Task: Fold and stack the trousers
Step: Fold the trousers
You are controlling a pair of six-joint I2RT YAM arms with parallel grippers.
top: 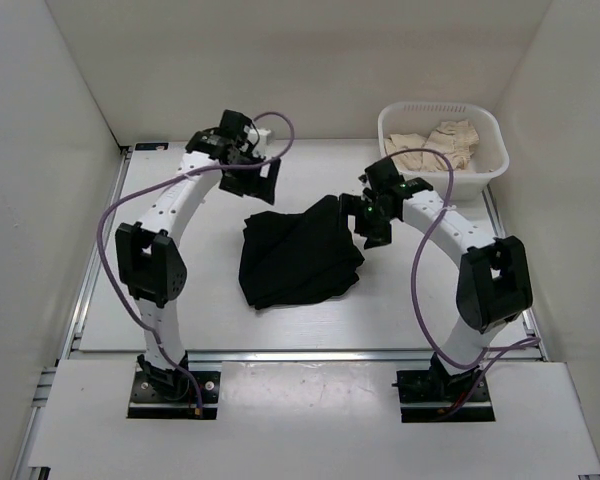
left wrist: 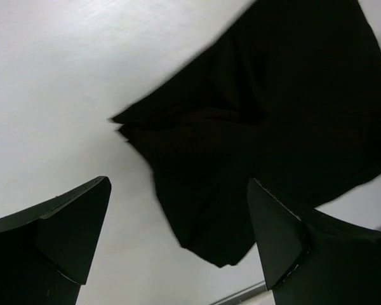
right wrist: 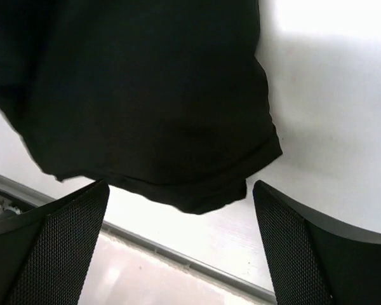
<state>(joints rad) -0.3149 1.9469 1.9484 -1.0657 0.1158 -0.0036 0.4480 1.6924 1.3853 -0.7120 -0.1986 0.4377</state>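
Note:
The black trousers (top: 300, 252) lie folded into a rumpled bundle on the white table, between the two arms. My left gripper (top: 263, 185) hovers just beyond the bundle's far left corner, open and holding nothing. In the left wrist view the trousers (left wrist: 273, 114) spread ahead, with a corner reaching between the wide-apart fingers of the left gripper (left wrist: 178, 184). My right gripper (top: 372, 228) hangs open at the bundle's right edge. The right wrist view shows a folded edge of the trousers (right wrist: 146, 95) just ahead of the right gripper (right wrist: 181, 185), and no cloth is pinched.
A white basket (top: 470, 180) stands at the back right, holding beige cloths (top: 435, 145), close behind the right arm. White walls enclose the table on three sides. A metal rail (right wrist: 178, 254) runs along the table's near edge.

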